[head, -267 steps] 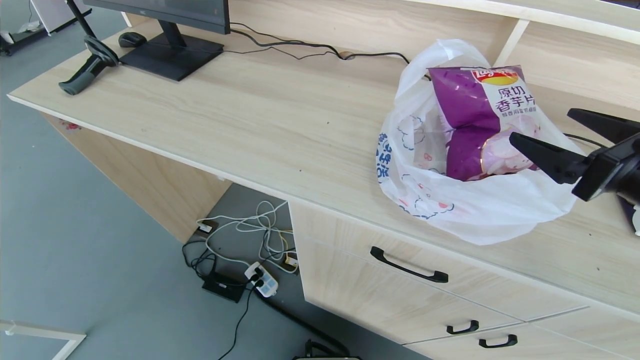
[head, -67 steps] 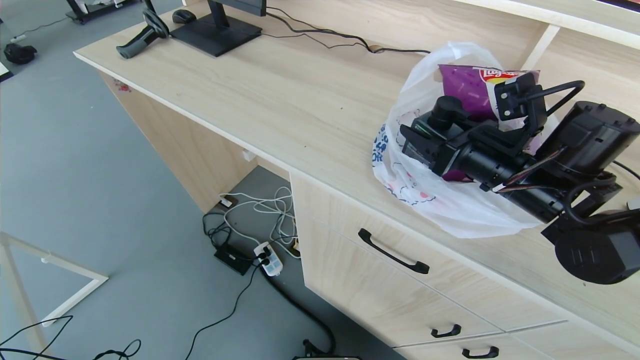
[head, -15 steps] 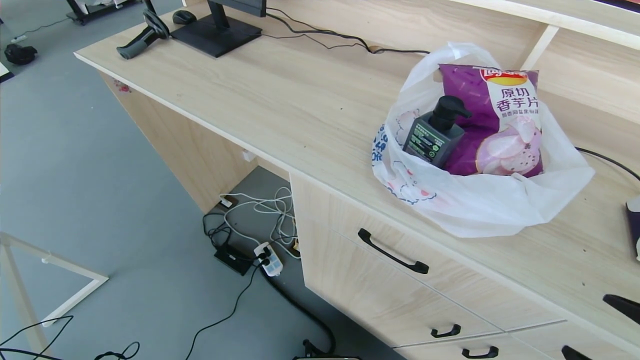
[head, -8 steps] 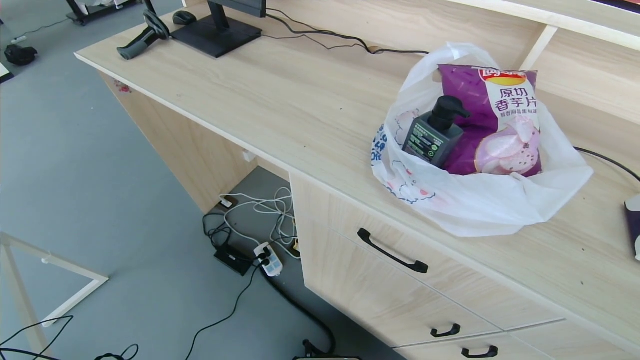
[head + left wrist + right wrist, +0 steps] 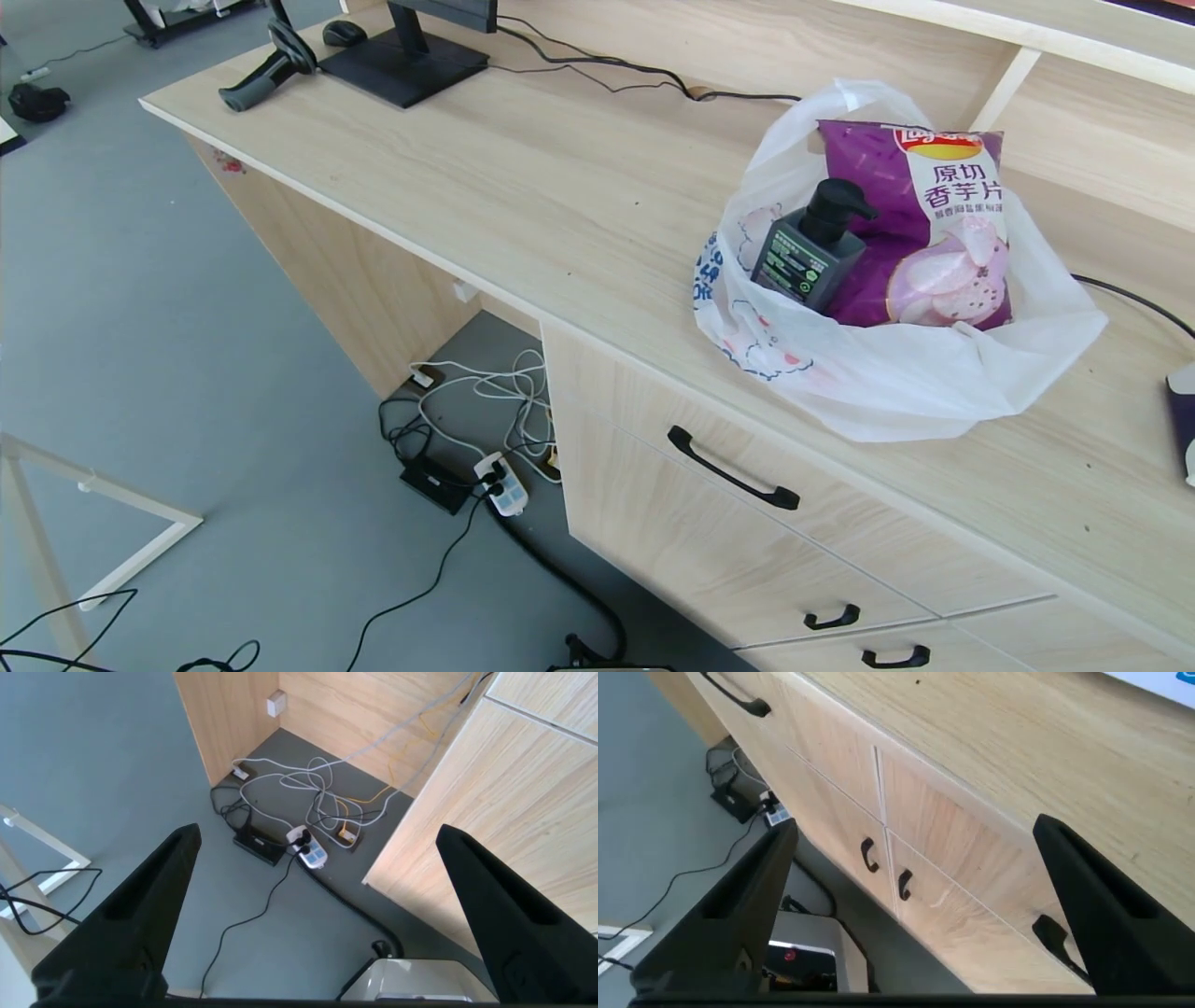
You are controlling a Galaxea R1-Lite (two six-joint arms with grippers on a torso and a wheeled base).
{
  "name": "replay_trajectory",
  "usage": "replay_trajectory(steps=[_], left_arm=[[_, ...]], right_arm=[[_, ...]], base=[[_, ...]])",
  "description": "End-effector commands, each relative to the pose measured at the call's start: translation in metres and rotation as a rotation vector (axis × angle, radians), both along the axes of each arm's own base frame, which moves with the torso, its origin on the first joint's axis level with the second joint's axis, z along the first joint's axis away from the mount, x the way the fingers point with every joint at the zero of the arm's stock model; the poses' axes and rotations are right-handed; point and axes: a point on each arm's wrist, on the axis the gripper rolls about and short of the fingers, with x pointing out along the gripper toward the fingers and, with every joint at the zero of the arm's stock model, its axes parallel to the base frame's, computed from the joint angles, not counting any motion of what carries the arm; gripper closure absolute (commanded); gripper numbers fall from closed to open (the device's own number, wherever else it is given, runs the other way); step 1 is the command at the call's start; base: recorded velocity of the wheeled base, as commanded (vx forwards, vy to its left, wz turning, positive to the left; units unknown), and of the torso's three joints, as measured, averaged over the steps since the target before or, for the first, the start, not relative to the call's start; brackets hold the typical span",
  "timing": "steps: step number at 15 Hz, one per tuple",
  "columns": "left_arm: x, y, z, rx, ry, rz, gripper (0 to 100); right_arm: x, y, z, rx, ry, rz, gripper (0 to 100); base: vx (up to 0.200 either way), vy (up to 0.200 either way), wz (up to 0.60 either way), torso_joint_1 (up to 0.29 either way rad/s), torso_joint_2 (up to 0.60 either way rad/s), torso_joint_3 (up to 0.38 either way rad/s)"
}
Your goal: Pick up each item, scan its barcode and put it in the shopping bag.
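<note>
With left tool (image 5: 313,849) and right tool (image 5: 915,831) both spread apart and empty, the 2 items, pump bottle (image 5: 805,263) and chip bag (image 5: 938,238), lean in the slack shopping bag (image 5: 896,392) near the counter (image 5: 523,187) edge, which could slump and spill them.

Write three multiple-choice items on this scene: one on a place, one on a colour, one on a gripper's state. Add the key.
1. Where is the pump bottle?
A. on the floor
B. in the shopping bag
C. in a drawer

2. What colour is the chip bag?
A. green
B. orange
C. purple

3. How is the left gripper?
A. open, holding nothing
B. shut on the pump bottle
C. shut on the chip bag

Key:
1 B: it stands inside the white plastic, against the chip bag.
2 C: its front is mostly purple.
3 A: its fingers stand wide apart with nothing between them.
</note>
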Motion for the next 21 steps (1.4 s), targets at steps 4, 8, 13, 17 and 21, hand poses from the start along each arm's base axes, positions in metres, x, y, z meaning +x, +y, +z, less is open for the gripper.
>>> replay_trajectory(steps=[4,8,13,17,21], left_arm=[[0.000,0.000,0.000,0.000,0.001,-0.001,0],[0.000,0.000,0.000,0.000,-0.001,0.001,0],[0.000,0.000,0.000,0.002,-0.001,0.001,0],[0.000,0.000,0.000,0.003,-0.001,-0.001,0],[0.000,0.000,0.000,0.000,0.001,0.001,0]], right_arm=[[0.018,0.006,0.004,-0.002,0.217,-0.177,0],[0.006,0.007,-0.001,-0.032,0.047,-0.252,0],[0.011,0.011,-0.009,0.068,0.024,-0.103,0],[0.014,0.013,-0.009,0.029,0.058,-0.283,0],[0.010,0.015,-0.009,0.073,0.013,-0.349,0]], base=[[0.000,0.000,0.00,0.000,0.00,0.000],[0.000,0.000,0.00,0.000,0.00,0.000],[0.000,0.000,0.00,0.000,0.00,0.000],[0.000,0.000,0.00,0.000,0.00,0.000],[0.000,0.000,0.00,0.000,0.00,0.000]])
